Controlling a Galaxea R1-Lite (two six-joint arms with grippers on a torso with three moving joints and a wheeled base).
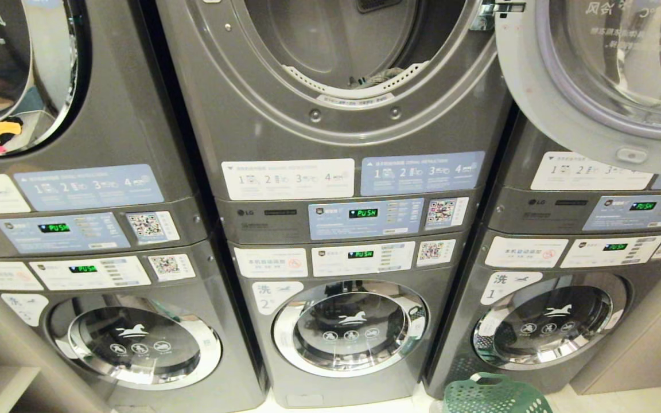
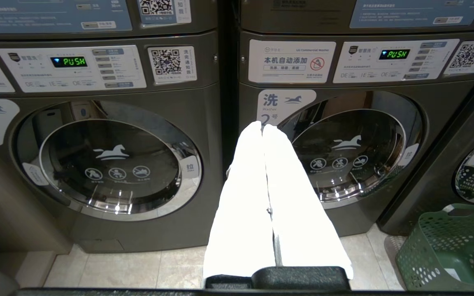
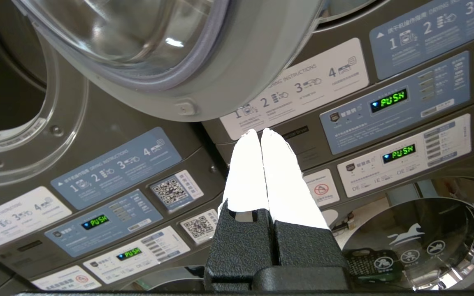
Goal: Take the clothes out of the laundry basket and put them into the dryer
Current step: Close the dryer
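In the head view: open dryer at centre top, door swung out to the right, a little cloth visible at the drum's front lip; green laundry basket on the floor at lower right, only its rim showing, contents not visible; no arm in frame. In the left wrist view: left gripper clenched, white fingers pressed together and empty, aimed level at the seam between two lower washers; basket low and off to the robot's right, interior appearing bare apart from a pale scrap, not identifiable. In the right wrist view: right gripper likewise clenched on nothing, raised and pointing at the control panels just under the edge of the open door, dryer opening off to the robot's left. Judged: basket lies below and to the right, nearer the right arm; next approach calls for lowering that gripper from door height. Whether any garment remains: cannot tell.
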